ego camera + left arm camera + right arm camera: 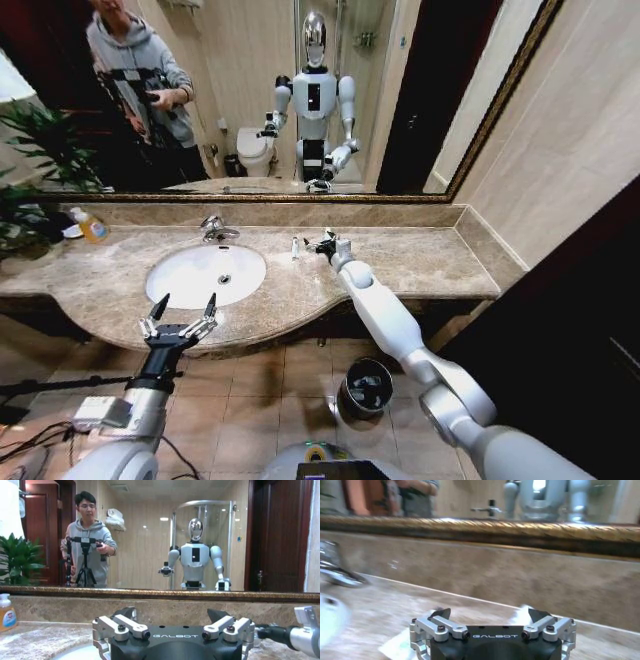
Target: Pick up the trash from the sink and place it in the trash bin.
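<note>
Head view shows the right arm stretched forward over the marble tabletop, its right gripper low over the stone, to the right of the sink and near the back ledge under the mirror. Just to its left a small white tube of trash lies flat on the tabletop, slim and pale with a darker band; it is too small to read any label, and it is apart from the fingers. Whether the right fingers are spread or closed cannot be told from the head camera, but the right wrist view shows both dark fingertips held wide apart with nothing gripped between them, hovering over the stone, where a pale greenish flat patch lies beside the gripper body, too blurred to identify. The sink is a white oval basin with a dark drain at its middle and a chrome faucet behind it. An orange-yellow soap bottle stands at the far left of the tabletop. The left gripper hangs at the front edge of the tabletop before the basin, its fingers spread wide and empty. Down on the tiled floor, the trash bin sits below the tabletop beside the right arm, round and dark with a shiny rim.
</note>
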### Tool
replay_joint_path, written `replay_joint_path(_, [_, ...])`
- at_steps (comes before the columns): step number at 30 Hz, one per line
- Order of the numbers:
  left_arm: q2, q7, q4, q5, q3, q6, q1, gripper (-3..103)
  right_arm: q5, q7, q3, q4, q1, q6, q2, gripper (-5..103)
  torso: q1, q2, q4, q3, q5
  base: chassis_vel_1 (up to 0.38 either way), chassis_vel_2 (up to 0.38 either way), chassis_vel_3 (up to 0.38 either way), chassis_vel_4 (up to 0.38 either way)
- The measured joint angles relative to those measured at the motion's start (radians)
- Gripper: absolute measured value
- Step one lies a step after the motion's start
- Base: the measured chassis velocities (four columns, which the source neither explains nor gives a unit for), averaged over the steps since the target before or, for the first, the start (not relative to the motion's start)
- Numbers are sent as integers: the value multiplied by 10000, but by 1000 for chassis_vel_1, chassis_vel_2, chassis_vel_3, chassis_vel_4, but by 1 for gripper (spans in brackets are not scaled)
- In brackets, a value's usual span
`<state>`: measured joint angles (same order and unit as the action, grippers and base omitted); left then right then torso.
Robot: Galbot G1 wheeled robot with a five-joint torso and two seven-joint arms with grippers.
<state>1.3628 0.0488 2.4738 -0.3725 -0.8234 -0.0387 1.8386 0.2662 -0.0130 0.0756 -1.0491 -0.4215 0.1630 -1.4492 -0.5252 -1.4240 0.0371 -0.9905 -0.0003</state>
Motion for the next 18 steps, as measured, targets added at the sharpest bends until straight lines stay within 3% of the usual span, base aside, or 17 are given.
replay_joint_path(4, [0,0,1,0,0,0,0,100,-260,-325,449,338,-188,-55,99,100,0,0,-11,0,2,0,0,0,0])
replay_joint_path(9, [0,0,1,0,0,0,0,100,-239,-363,475,377,-274,-48,123,103,2,-1,-3,1,2,0,0,0,0])
replay_joint_path(18, [0,0,1,0,0,0,0,100,-64,-150,331,384,-138,-6,9,77,2,-2,-3,1,2,0,0,0,0])
